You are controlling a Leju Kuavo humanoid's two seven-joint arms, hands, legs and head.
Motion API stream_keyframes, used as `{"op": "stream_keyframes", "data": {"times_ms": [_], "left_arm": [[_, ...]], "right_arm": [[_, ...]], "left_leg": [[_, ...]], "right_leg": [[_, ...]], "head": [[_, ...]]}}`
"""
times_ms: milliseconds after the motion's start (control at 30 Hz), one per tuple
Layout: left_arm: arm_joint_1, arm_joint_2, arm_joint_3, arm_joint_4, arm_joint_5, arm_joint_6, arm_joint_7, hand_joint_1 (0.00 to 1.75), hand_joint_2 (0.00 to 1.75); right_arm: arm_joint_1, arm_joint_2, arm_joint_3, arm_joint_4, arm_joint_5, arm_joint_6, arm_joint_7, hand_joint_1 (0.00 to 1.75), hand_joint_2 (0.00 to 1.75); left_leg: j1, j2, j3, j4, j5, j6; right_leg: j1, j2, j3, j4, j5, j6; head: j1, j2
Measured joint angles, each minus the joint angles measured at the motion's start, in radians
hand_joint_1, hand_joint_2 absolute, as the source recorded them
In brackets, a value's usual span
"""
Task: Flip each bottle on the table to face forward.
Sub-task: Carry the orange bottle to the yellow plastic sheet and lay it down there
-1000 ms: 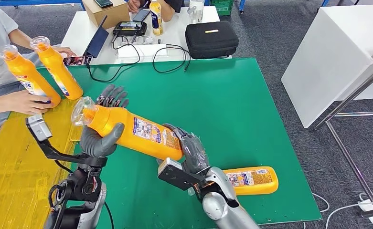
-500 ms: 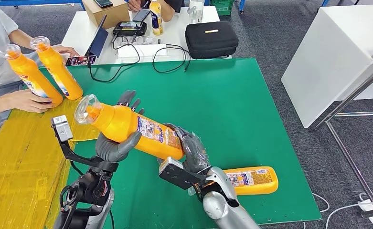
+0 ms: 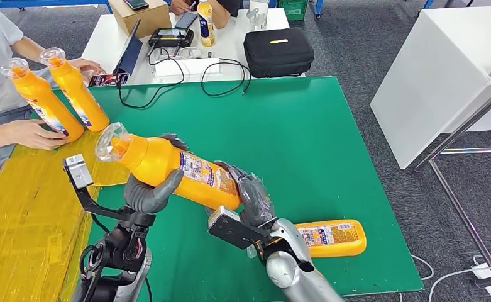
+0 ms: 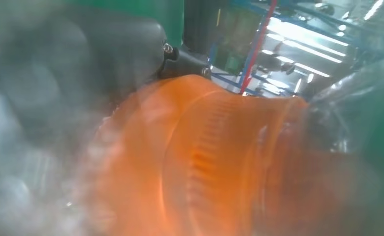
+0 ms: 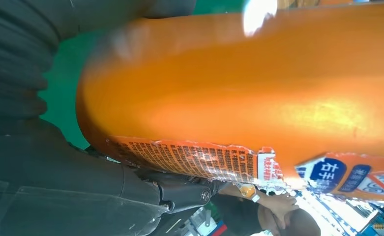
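Orange plastic dominates the centre of the head view, where the held bottle (image 3: 170, 170) hangs above the green table (image 3: 318, 138), its clear cap pointing to the upper left of the frame and its base toward the lower centre. The left hand (image 3: 149, 189) cups the bottle's shoulder from below, thumb curled up over the near side; a second ago its fingers stood spread behind the neck, and now they have closed in around the body so that only their tips show above it. The right hand (image 3: 250, 198) wraps the base end, fingers closed on it, much as in the earlier frames. Between the frames the left arm has moved only slightly toward the centre and the bottle's printed label still faces up toward the camera, which suggests the turn is not finished, since the bottle is not yet set down. The left wrist view, blurred, shows the ribbed orange neck (image 4: 219, 162) close against the grey palm. A second bottle (image 3: 331, 238) lies on its side at the lower right of the table, apparently untouched. At the upper left a person's hand (image 3: 32, 133) rests by two upright bottles (image 3: 57, 94) at the edge of the yellow mat (image 3: 22, 220).
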Motion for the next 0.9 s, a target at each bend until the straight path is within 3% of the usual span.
{"op": "stream_keyframes", "data": {"times_ms": [633, 767, 867, 900], "left_arm": [[0.017, -0.014, 0.018, -0.030, 0.020, 0.023, -0.015, 1.75, 1.75], [0.017, -0.014, 0.019, -0.031, 0.021, 0.026, -0.017, 1.75, 1.75], [0.016, -0.013, 0.027, -0.040, 0.020, 0.040, -0.025, 1.75, 1.75], [0.016, -0.013, 0.032, -0.044, 0.010, 0.053, -0.033, 1.75, 1.75]], "right_arm": [[-0.014, 0.011, 0.015, 0.008, -0.006, 0.001, 0.000, 1.73, 1.75], [-0.014, 0.011, 0.015, 0.009, -0.011, -0.004, -0.003, 0.00, 1.75], [-0.007, 0.011, 0.014, 0.005, -0.047, -0.011, -0.017, 0.00, 0.44], [-0.002, 0.010, 0.012, -0.001, -0.063, -0.014, -0.022, 0.00, 0.44]], "left_leg": [[0.000, 0.000, 0.000, 0.000, 0.000, 0.000], [0.000, 0.000, 0.000, 0.000, 0.000, 0.000], [0.000, 0.000, 0.000, 0.000, 0.000, 0.000], [0.000, 0.000, 0.000, 0.000, 0.000, 0.000]], "right_leg": [[0.000, 0.000, 0.000, 0.000, 0.000, 0.000], [0.000, 0.000, 0.000, 0.000, 0.000, 0.000], [0.000, 0.000, 0.000, 0.000, 0.000, 0.000], [0.000, 0.000, 0.000, 0.000, 0.000, 0.000]], "head": [[0.000, 0.000], [0.000, 0.000], [0.000, 0.000], [0.000, 0.000]]}}
